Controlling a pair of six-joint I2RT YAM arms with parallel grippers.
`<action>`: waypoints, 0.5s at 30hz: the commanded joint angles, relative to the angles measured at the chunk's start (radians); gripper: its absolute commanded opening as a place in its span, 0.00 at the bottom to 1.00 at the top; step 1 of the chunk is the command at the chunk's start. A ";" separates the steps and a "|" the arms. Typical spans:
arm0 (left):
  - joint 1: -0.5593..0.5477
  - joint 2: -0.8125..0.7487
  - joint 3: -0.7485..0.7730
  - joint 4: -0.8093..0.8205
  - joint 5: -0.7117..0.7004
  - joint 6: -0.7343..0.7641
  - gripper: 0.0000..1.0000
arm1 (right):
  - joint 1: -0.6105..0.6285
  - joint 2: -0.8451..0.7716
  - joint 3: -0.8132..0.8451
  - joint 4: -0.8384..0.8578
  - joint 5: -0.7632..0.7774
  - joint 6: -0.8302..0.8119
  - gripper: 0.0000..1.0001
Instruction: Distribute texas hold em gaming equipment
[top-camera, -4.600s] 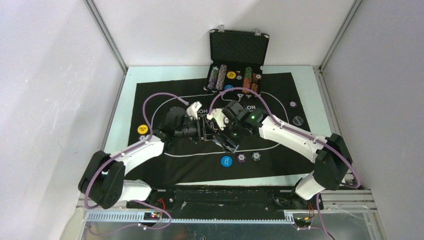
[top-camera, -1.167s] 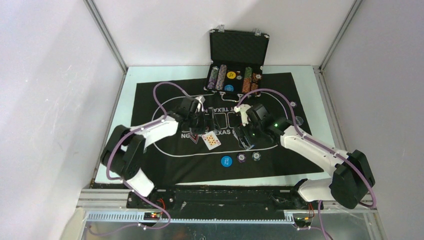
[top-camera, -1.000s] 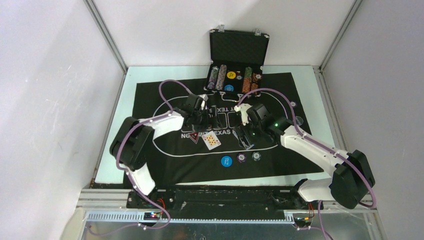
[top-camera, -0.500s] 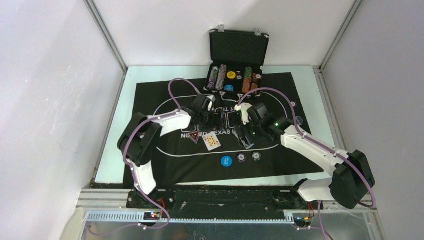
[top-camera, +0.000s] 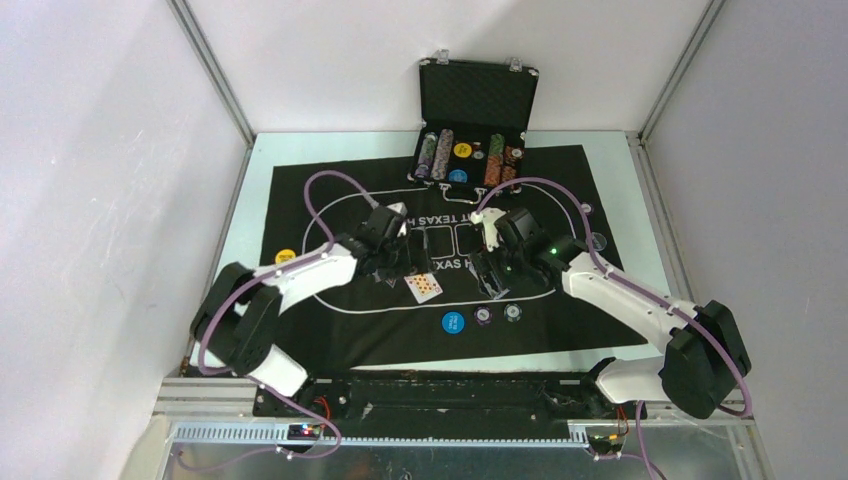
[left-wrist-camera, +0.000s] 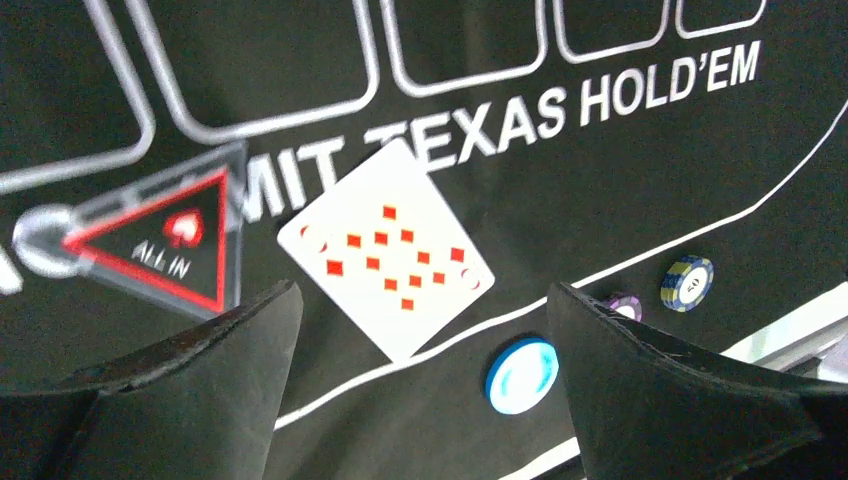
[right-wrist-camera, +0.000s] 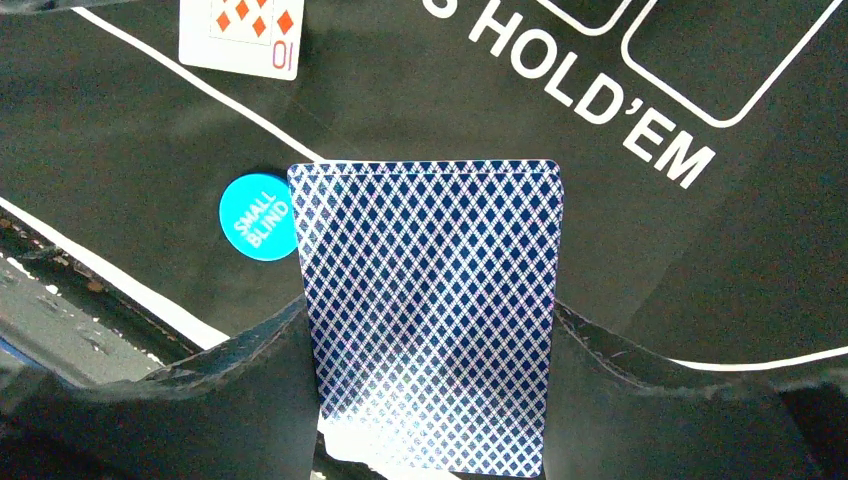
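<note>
One face-up card, one blue-backed deck, one triangular marker, perhaps six loose chips.

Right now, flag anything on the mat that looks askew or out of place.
The ten of diamonds lies face up and skewed on the mat, below the printed card boxes rather than inside one. It is turned at an angle to the lettering. Nothing else stands out; the chips lie flat.
</note>
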 joint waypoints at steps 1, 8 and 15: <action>-0.009 -0.120 -0.122 0.050 -0.065 -0.177 1.00 | -0.006 -0.042 0.004 0.056 0.013 0.017 0.00; -0.043 -0.110 -0.269 0.280 -0.089 -0.417 0.93 | -0.008 -0.046 0.000 0.063 0.010 0.024 0.00; -0.054 0.021 -0.255 0.383 -0.044 -0.475 0.83 | -0.008 -0.062 -0.001 0.062 0.024 0.026 0.00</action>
